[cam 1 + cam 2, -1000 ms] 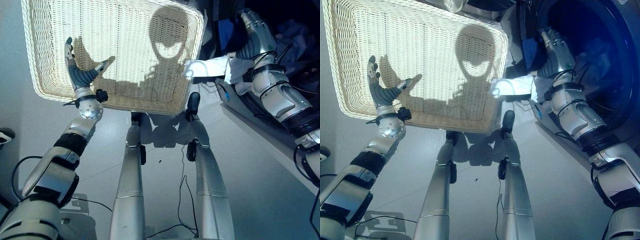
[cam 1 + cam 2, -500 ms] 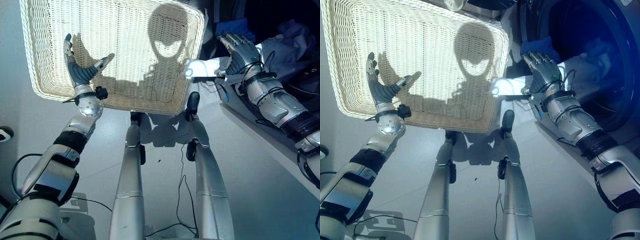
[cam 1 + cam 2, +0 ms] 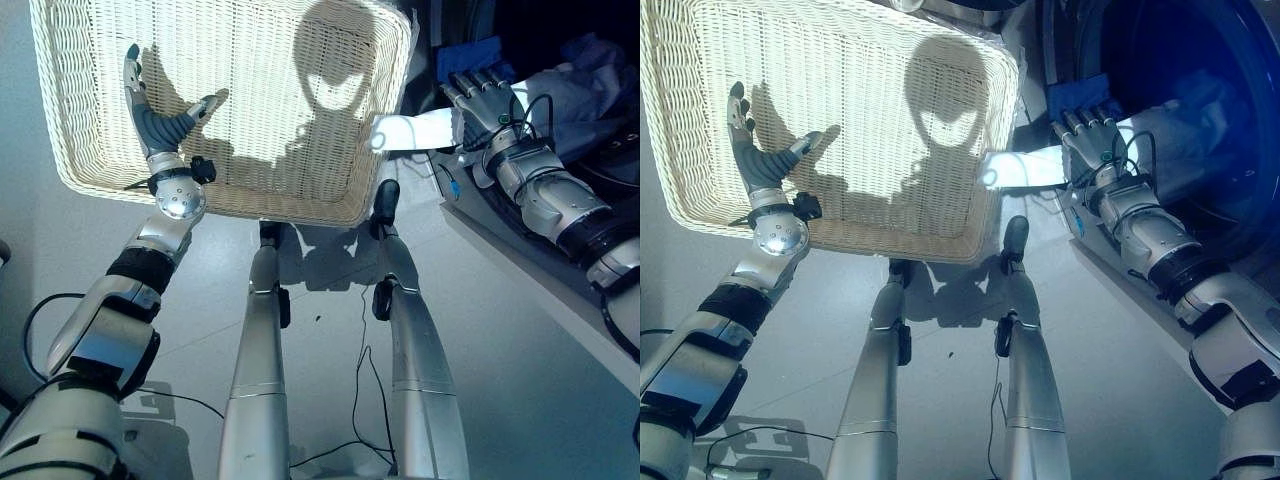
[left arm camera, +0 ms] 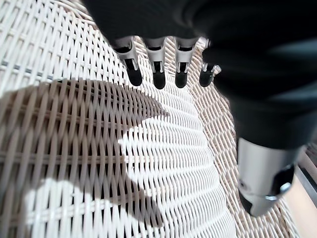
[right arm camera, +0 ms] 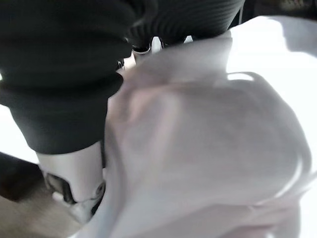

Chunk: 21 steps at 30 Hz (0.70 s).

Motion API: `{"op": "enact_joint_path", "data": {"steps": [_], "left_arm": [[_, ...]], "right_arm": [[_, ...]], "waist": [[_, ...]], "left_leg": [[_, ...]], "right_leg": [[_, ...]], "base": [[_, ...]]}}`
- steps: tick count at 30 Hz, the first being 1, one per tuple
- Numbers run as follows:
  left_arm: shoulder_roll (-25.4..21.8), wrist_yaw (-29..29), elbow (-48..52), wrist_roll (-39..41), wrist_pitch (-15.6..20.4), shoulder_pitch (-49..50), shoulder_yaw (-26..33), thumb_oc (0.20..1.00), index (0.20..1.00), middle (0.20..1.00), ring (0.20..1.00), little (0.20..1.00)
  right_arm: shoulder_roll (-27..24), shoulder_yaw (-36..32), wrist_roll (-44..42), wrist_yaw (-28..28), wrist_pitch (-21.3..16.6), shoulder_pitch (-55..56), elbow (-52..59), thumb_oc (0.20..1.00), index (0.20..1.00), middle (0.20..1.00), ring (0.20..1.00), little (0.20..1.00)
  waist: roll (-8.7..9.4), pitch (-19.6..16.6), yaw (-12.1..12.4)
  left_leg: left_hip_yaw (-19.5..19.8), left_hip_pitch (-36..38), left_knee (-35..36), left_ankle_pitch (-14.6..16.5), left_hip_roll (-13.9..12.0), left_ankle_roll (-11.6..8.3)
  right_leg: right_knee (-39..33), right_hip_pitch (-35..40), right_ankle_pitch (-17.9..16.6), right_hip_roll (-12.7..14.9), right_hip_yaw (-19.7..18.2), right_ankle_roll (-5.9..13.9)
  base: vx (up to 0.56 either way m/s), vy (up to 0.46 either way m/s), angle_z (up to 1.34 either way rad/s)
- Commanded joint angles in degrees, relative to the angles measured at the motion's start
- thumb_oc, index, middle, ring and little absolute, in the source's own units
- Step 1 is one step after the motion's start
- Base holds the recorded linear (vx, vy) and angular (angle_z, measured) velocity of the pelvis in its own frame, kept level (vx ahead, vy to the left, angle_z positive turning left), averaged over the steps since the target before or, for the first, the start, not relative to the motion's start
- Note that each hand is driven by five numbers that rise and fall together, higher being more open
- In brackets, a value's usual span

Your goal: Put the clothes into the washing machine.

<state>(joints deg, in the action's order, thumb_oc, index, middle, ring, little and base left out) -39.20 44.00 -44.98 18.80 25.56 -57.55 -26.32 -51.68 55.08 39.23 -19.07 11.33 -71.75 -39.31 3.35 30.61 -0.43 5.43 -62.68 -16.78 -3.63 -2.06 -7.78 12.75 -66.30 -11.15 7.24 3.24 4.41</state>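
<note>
Left eye view: the right hand (image 3: 487,100) has pulled back from the washing machine (image 3: 1160,60) drum since a second ago and now rests at the door opening, on a pale garment (image 3: 565,95) lying in the mouth; its wrist view has cloth against the palm, but I cannot tell if the fingers are clenched. A blue garment (image 3: 468,55) lies beside it. The left hand (image 3: 160,125) stays spread, fingers released, over the white wicker basket (image 3: 90,150) on the grey floor (image 3: 330,330).
</note>
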Motion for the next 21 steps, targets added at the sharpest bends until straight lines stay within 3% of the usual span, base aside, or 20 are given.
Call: {"op": "enact_joint_path", "data": {"steps": [1,3,7,14,19,21], "left_arm": [[-0.1,0.5,0.0,-0.8,2.1,-0.1,1.8,1.0,1.0,1.0,1.0,1.0],[1.0,1.0,-0.5,-1.0,2.7,-0.8,1.4,1.0,1.0,1.0,1.0,1.0],[2.0,1.1,-1.0,-1.1,3.0,-1.3,1.2,1.0,1.0,1.0,1.0,1.0],[2.9,1.7,-0.2,-0.6,3.5,-1.1,1.3,1.0,1.0,1.0,1.0,1.0],[3.1,1.6,0.1,-0.9,4.0,-0.4,1.5,1.0,1.0,1.0,1.0,1.0],[3.1,2.1,1.0,-1.1,4.2,0.3,1.6,1.0,1.0,1.0,1.0,1.0]], "right_arm": [[-4.6,1.5,5.7,-2.4,5.2,-3.9,-4.9,1.0,1.0,1.0,1.0,1.0],[-2.9,1.2,8.5,-5.2,7.9,-4.7,-9.1,1.0,1.0,1.0,1.0,1.0],[-0.9,0.9,12.6,-5.5,11.8,-5.8,-14.2,1.0,1.0,1.0,1.0,1.0],[0.3,0.4,20.6,-2.0,16.9,-7.3,-17.2,1.0,1.0,1.0,1.0,1.0],[0.4,0.4,23.4,0.3,16.9,-7.0,-18.0,1.0,1.0,1.0,1.0,1.0],[0.2,0.4,27.5,5.3,14.5,-6.3,-18.4,1.0,1.0,1.0,1.0,1.0]], "waist": [[-2.34,-0.8,0.7],[-3.06,-0.8,1.0],[-3.85,-0.8,1.4],[-4.67,-0.8,1.8],[-4.68,-0.8,1.9],[-4.61,-0.8,1.9]], "left_leg": [[-2.0,1.9,3.4,-2.0,5.9,4.17],[-1.9,0.9,3.4,-2.6,6.2,4.32],[-1.7,0.7,3.7,-2.9,6.5,4.39],[-1.8,0.6,4.1,-3.3,6.8,4.53],[-1.8,1.0,4.1,-3.0,6.8,4.57],[-1.7,0.7,4.2,-3.5,6.9,4.73]], "right_leg": [[5.3,1.6,4.1,-6.5,6.6,2.86],[5.4,0.6,3.7,-6.5,6.5,2.76],[5.0,0.5,3.6,-6.5,6.3,2.76],[4.3,0.4,3.3,-6.5,6.2,2.73],[4.2,0.9,3.5,-6.6,6.1,2.7],[4.2,0.6,3.2,-6.7,6.0,2.5]], "base": [[0.0,0.0,0.0],[0.0,0.0,0.0],[0.0,0.0,0.0],[0.0,0.021,0.03],[0.0,0.01,0.0],[0.01,0.014,0.02]]}}
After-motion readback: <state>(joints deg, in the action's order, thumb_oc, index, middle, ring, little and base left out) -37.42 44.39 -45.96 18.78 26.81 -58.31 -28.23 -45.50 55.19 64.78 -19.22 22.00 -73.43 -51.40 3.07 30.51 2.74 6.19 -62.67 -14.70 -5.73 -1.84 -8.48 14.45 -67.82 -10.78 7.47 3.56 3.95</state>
